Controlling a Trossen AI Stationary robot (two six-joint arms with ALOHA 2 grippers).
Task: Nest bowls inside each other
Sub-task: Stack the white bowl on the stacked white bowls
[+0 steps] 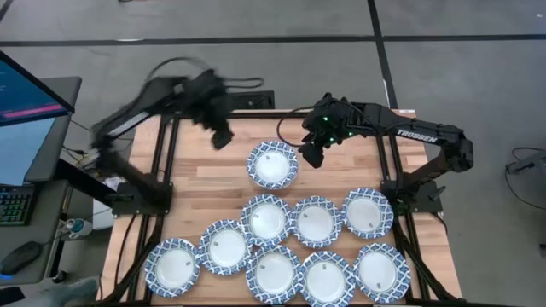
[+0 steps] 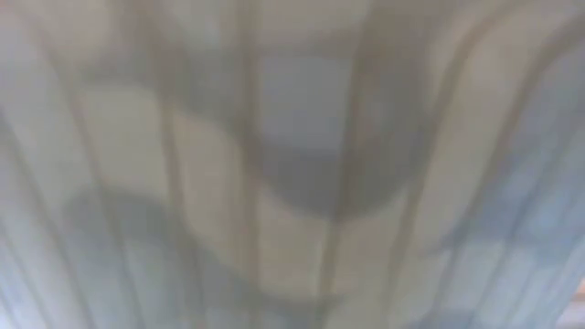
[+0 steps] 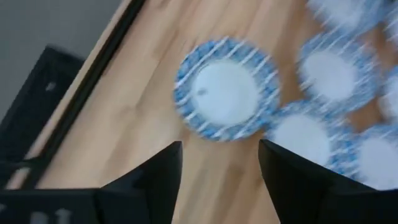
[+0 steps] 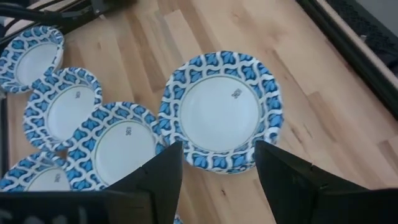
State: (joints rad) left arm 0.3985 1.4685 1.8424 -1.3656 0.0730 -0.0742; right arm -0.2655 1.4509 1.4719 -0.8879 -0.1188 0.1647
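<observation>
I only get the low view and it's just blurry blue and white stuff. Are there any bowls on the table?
Observer: Yes. From above I count nine spots with bowls on the table.
Operator: Are they all squished together?
Observer: Eight are clustered. The lone bowl sits apart from them.
Operator: Is an arm holding one?
Observer: No. The left end effector and the right end effector are both open and empty, one on each side of the lone bowl.
</observation>
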